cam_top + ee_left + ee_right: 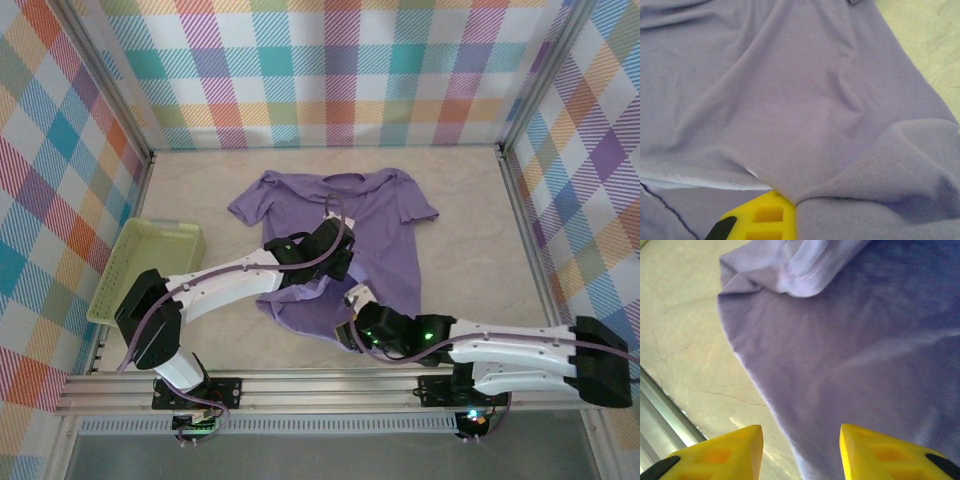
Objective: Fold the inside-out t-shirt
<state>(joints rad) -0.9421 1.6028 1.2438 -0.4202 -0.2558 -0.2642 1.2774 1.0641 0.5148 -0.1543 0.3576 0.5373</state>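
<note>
The inside-out t-shirt (385,225) lies spread on the table (470,260), about midway between the left and right edges. Its collar points toward the far edge and its hem toward the near edge, and the lower left part is rumpled and doubled on itself. The left pincer (338,262) sits on the middle of the body, closed on a pinch of the cloth. In its wrist view the shirt (805,100) draws into folds that run down to one yellow finger (765,217). The right pincer (352,305) is at the hem, close to the near edge, its jaws moderately apart with nothing clamped. Its wrist view has the shirt (865,340) with its edge running down between the two yellow fingertips (747,440), and bare table to one side. A pale green tray (150,262) stands by the left edge, well apart from the shirt.

The step in hand looks like taking hold for a fold, with one grip made and the other not yet. To do it well, the right pincer should bring the hem deep between its fingers before closing, catching both layers and not just the top one. Both pincers should then lift low and together, so the collar end is not dragged askew, and lay the held part down with edges matched. A thin pinch may slip on such soft fabric
</note>
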